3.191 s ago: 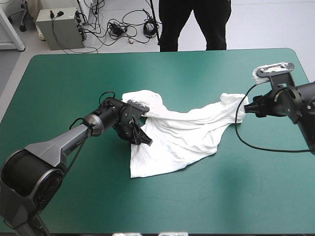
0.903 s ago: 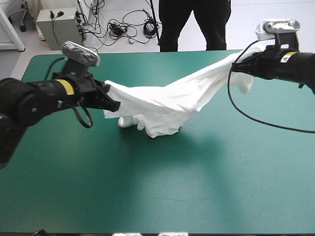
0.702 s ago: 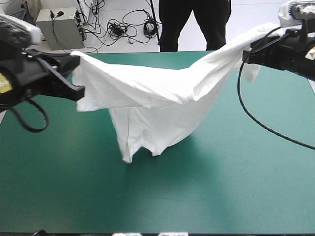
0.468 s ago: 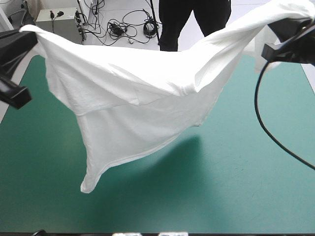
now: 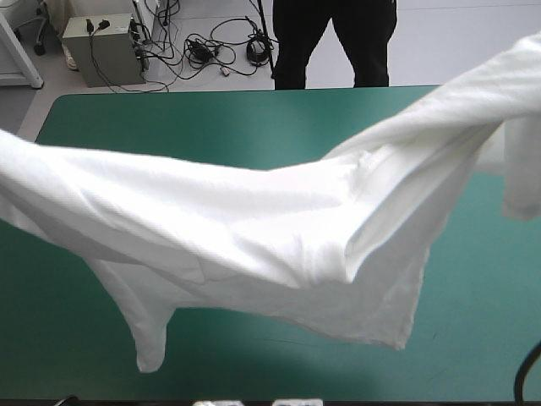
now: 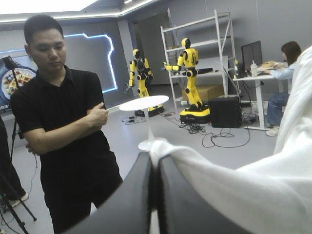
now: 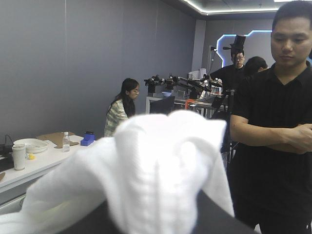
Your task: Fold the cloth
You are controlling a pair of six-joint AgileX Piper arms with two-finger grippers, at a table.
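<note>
The T-shirt hangs in the air above the teal-green surface, stretched from 9 o'clock to 2 o'clock with slack drooping toward 7 o'clock, probably so it opens out for spreading. The left claw pinches one edge. The right claw, its tips buried under bunched cloth, appears clamped on the other.

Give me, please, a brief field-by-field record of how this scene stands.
T-shirt: lifted, stretched wide above the table, one sleeve hanging down
Left tool: shut on the T-shirt's edge
Right tool: shut on the T-shirt, cloth bunched over it
Table: teal-green cover, partly hidden by the T-shirt
Fold: not yet begun
</note>
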